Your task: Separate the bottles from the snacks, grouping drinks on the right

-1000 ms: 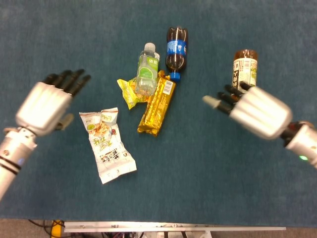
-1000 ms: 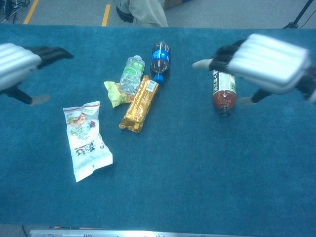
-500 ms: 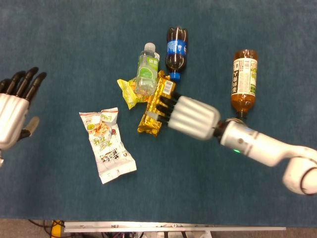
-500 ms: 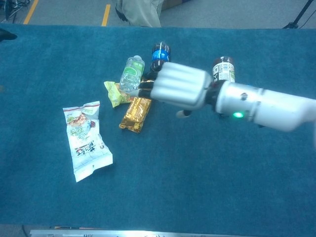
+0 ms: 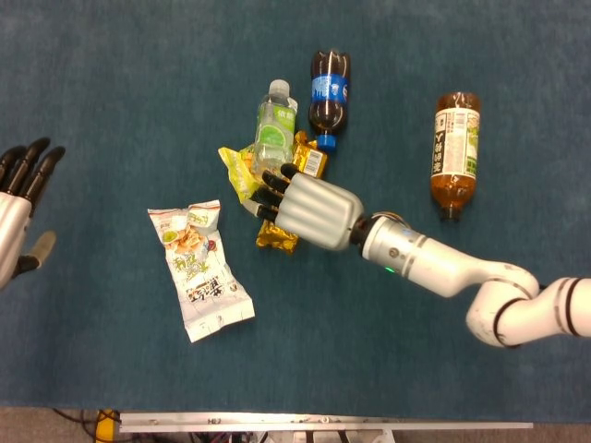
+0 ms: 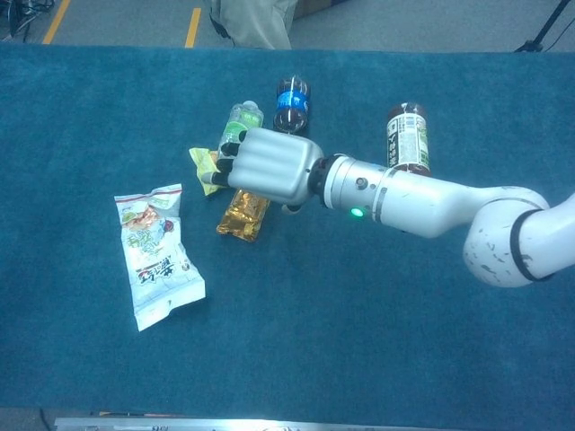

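the white packet (image 5: 199,270) lies nearest, alone on the mat (image 5: 111,83). the left hand (image 5: 17,212) waits at the left edge, fingers spread, holding nothing. the right hand (image 5: 300,208) sits over the gold bar (image 5: 275,238), fingers reaching the water bottle (image 5: 275,128); whether they grip it i cannot tell. beyond lies the cola (image 5: 329,88), and the tea (image 5: 455,148) is already right. wrap the bottle's body alone, leaving the yellow wrapper (image 5: 235,170) behind.
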Controlling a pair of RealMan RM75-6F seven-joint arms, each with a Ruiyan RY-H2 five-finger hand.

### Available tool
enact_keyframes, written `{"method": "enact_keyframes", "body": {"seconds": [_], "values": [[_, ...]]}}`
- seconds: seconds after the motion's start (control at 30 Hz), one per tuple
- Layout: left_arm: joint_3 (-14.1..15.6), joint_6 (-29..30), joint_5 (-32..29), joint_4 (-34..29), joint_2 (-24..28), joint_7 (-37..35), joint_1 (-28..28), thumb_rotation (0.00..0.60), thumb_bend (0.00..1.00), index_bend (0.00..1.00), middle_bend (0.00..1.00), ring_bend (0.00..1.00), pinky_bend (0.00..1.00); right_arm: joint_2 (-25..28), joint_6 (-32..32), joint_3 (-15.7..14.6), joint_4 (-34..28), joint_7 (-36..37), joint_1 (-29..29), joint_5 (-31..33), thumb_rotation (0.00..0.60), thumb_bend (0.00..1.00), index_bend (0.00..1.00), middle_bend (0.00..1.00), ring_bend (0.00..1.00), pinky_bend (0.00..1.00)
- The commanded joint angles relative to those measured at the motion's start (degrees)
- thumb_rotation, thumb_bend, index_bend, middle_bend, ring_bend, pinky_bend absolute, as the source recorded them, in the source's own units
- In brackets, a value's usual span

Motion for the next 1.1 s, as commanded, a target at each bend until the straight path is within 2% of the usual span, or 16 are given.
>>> {"method": "enact_keyframes", "body": {"seconds": [0.03,0.2,0.4,0.5,0.7,0.9,1.1], "values": [[0.00,-0.14,0.19,-0.24,0.34,-0.34,0.35,0.600,0.30,0.00,0.06,0.10,0.22,-2.15,-0.31,-0.01,2.35,-1.48,1.06,1.83,0.600,0.00,0.13,0.26,0.18,0.34],[0.05,-0.72,0.78,-0.50,0.99,-0.97,0.80,0.600,0.30,0.00,0.06,0.10,0.20,-4.97,0.93,-0.66,5.56,-2.85,1.93,2.59,0.600,0.00,0.16,0.29,0.21,0.34],[-0.21,-1.16,2.14,-0.28,0.84,-1.48,0.98,0.600,0.30,0.00,0.06,0.10,0.20,-7.38,4.12,-2.05,8.84,-1.91,2.11,1.19,0.600,0.00,0.40,0.43,0.38,0.44],[-0.08,-1.90,3.05,0.09,0.56,-1.95,0.88,0.600,0.30,0.00,0.06,0.10,0.20,-7.45,6.20,-2.70,9.31,0.26,1.92,-0.12,0.600,0.00,0.48,0.47,0.44,0.50],[-0.44,-3.74,3.19,0.49,0.05,-2.09,0.30,0.600,0.30,0.00,0.06,0.10,0.20,-5.87,8.41,-3.76,8.07,3.54,1.67,-1.71,0.600,0.00,0.52,0.52,0.51,0.59],[-0.70,-4.65,3.29,0.39,-0.17,-1.87,0.12,0.600,0.30,0.00,0.06,0.10,0.20,-5.06,8.68,-4.80,7.32,4.52,1.36,-1.77,0.600,0.00,0.56,0.53,0.53,0.61],[-1.09,-5.40,2.96,0.30,-0.01,-1.44,-0.07,0.600,0.30,0.00,0.06,0.10,0.20,-2.37,12.34,-4.61,0.30,10.66,1.58,-4.83,0.600,0.00,0.56,0.54,0.54,0.62]]}}
